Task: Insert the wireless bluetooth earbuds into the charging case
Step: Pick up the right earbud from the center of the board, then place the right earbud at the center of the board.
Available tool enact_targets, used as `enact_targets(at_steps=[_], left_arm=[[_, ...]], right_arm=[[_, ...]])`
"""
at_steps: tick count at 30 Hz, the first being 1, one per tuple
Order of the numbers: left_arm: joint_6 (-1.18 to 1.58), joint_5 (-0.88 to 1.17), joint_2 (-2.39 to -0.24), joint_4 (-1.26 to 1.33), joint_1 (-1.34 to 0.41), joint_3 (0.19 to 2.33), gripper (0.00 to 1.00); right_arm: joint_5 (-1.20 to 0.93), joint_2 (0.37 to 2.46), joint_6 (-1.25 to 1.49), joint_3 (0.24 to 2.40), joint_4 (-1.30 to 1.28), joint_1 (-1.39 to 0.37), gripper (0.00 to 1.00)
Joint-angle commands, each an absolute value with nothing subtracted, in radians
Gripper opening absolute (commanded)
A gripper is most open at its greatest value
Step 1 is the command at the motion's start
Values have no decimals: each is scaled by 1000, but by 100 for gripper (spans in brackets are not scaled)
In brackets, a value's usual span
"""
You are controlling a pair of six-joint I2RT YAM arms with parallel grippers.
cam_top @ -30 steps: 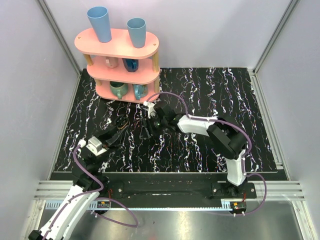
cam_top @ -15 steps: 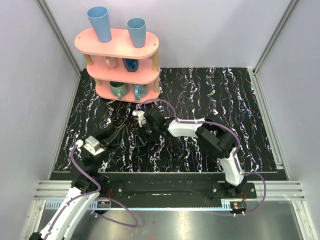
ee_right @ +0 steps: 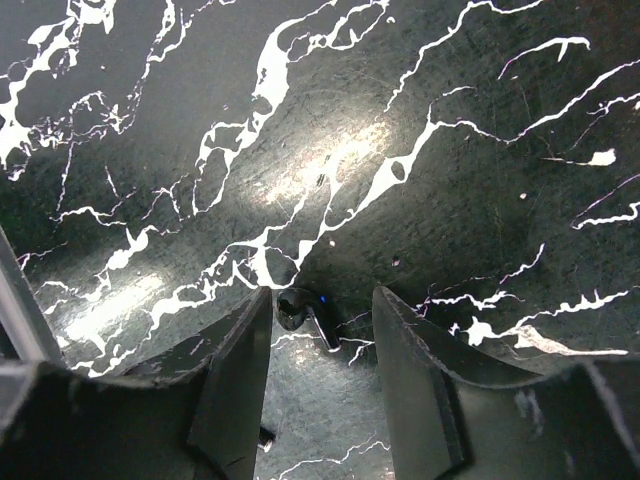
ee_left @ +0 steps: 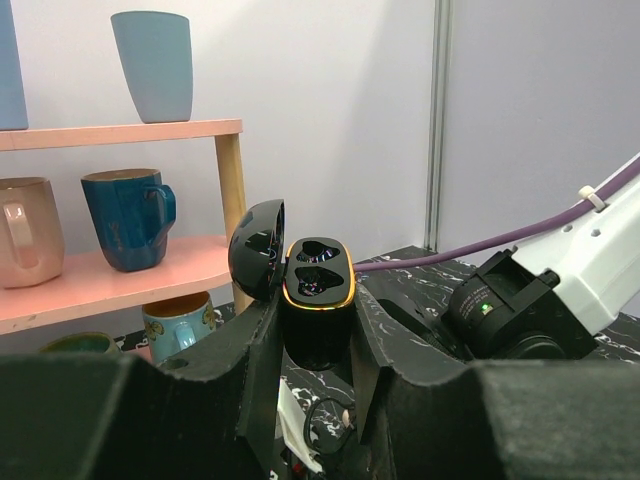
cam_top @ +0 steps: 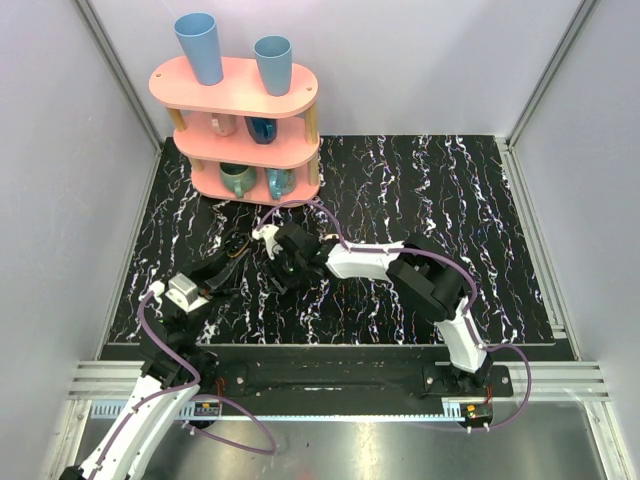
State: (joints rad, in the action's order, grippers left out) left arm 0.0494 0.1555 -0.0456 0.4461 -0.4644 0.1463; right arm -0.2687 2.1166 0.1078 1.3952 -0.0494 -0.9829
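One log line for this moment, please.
left gripper: shut on open charging case | right gripper: open, straddling earbud on table | insertion: pending

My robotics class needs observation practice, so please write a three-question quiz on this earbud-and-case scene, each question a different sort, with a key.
1. True or false: the charging case held by the left end effector is closed.
2. The black earbud lies: A) on the pink shelf, B) on the table between the right end effector fingers, C) inside the case.
3. What colour is the case's rim?
Key: 1 false; 2 B; 3 orange-gold.
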Motion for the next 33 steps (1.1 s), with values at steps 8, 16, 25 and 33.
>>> enact_targets(at_steps=[8,16,25,33], left_arm=[[46,124,-28,477,-465,178,0],[48,133,-44,480,-465,184,0],[48,144,-67,485,-465,189,0],[52,169,-101,492,-465,196,0]], right_arm=[[-120,2161,133,1356,-133,-1035,45],[47,2085,178,1270,-133,-1032,31],[143,1928,397,1117,-181,-991,29],[193,1766,552,1016,-253,-962,38]])
